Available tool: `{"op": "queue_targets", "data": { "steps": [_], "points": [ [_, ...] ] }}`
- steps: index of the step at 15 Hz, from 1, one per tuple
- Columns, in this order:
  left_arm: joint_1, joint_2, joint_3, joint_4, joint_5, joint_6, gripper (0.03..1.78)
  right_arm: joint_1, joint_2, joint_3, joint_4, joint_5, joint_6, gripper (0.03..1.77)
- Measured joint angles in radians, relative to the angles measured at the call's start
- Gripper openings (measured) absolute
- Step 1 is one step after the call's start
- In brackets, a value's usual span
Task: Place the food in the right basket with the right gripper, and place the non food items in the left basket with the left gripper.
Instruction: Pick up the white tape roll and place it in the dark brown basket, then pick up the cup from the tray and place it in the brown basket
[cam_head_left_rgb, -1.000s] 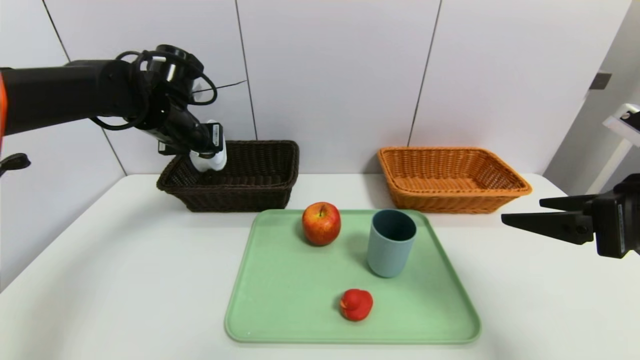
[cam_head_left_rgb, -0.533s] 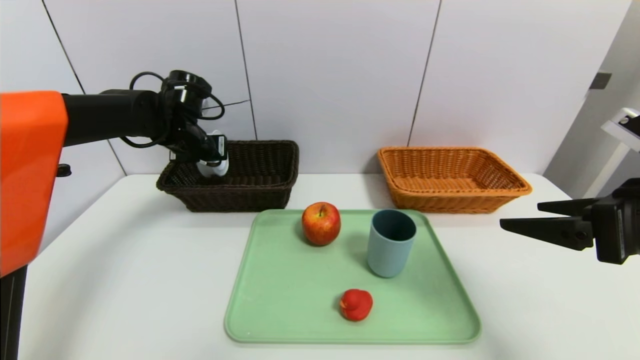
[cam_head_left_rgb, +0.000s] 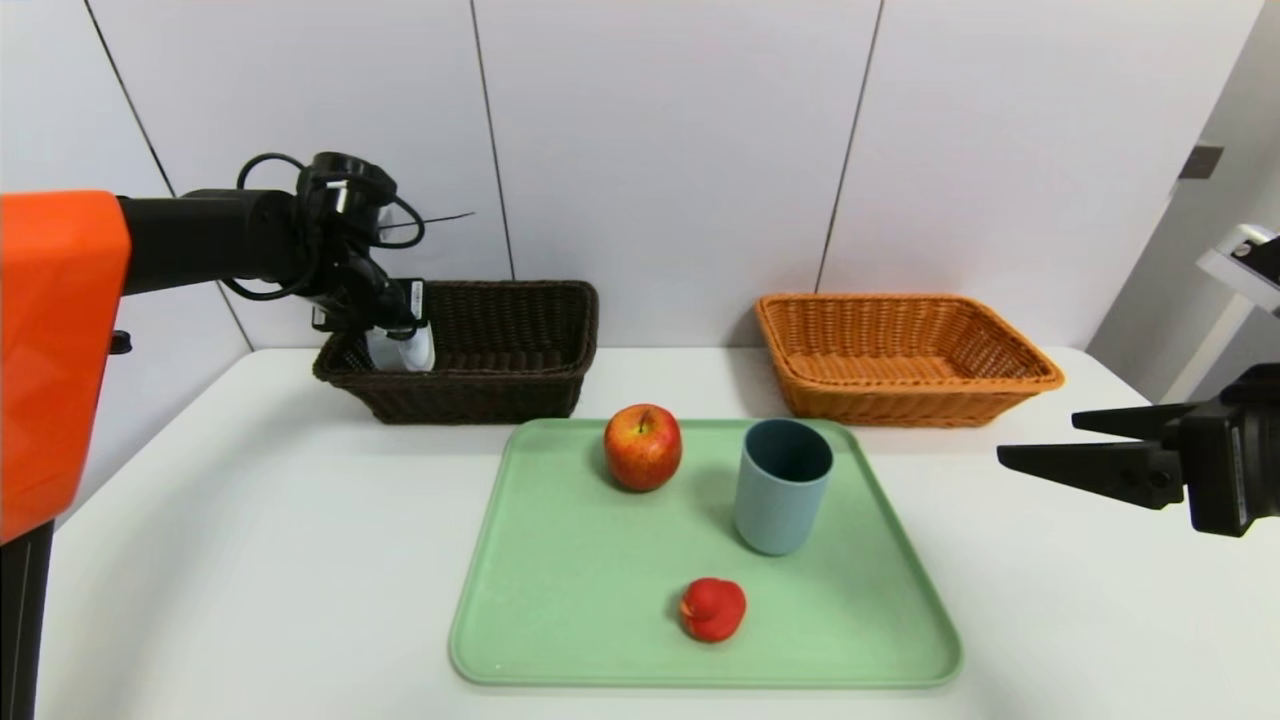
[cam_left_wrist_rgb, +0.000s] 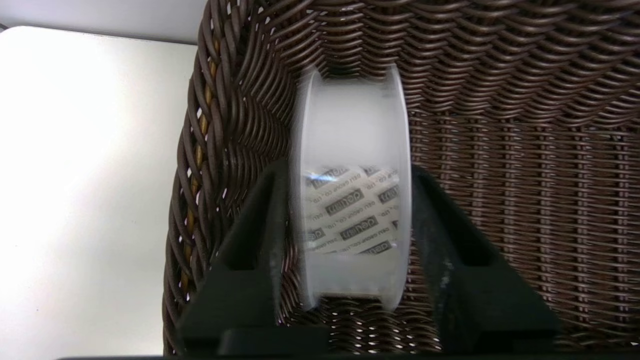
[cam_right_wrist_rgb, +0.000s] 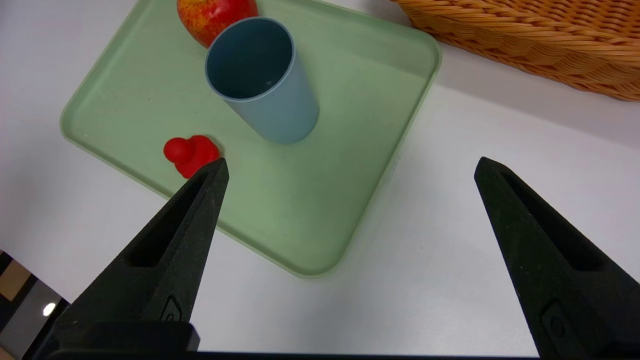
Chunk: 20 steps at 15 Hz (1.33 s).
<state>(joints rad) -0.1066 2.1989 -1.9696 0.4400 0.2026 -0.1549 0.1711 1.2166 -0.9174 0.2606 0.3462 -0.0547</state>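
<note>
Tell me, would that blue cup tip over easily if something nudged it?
Probably yes. The blue cup stands upright, tall and empty, narrowing toward its base, so a push near its rim might topple it. On its side its round wall would likely roll across the smooth green tray.

- The left hand (cam_head_left_rgb: 400, 345) has sunk lower into the dark brown wicker basket (cam_head_left_rgb: 500, 385), toward its left end.
- The white roll of tape (cam_left_wrist_rgb: 352, 200) went down with it.
- Small gaps now show between the hand's fingers (cam_left_wrist_rgb: 260, 235) and the roll.

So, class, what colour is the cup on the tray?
The cup is grey-blue, clearest in the head view.
</note>
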Motion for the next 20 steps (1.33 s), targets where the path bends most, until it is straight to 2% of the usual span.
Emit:
{"op": "queue_targets", "data": {
  "steps": [3, 6, 11, 14, 16, 20],
  "points": [
    [0.001, -0.002, 0.000, -0.015, 0.002, -0.003, 1.15, 0.000, -0.004, 0.004, 0.001, 0.000, 0.001, 1.70],
    [0.000, -0.040, 0.000, -0.009, 0.000, -0.003, 1.33, -0.001, -0.011, 0.014, 0.001, 0.000, 0.001, 1.70],
    [-0.014, -0.190, 0.000, -0.002, 0.006, 0.026, 1.50, -0.004, -0.026, 0.033, 0.000, 0.000, 0.002, 1.70],
    [-0.019, -0.287, 0.002, 0.008, 0.005, 0.038, 1.57, -0.004, -0.030, 0.035, -0.001, -0.001, 0.032, 1.70],
    [-0.041, -0.339, 0.013, 0.052, 0.002, 0.014, 1.60, -0.004, -0.033, 0.036, -0.001, -0.002, 0.034, 1.70],
    [-0.160, -0.406, 0.025, 0.231, -0.005, -0.114, 1.64, -0.007, -0.035, 0.049, -0.002, -0.004, 0.036, 1.70]
  ]
}}
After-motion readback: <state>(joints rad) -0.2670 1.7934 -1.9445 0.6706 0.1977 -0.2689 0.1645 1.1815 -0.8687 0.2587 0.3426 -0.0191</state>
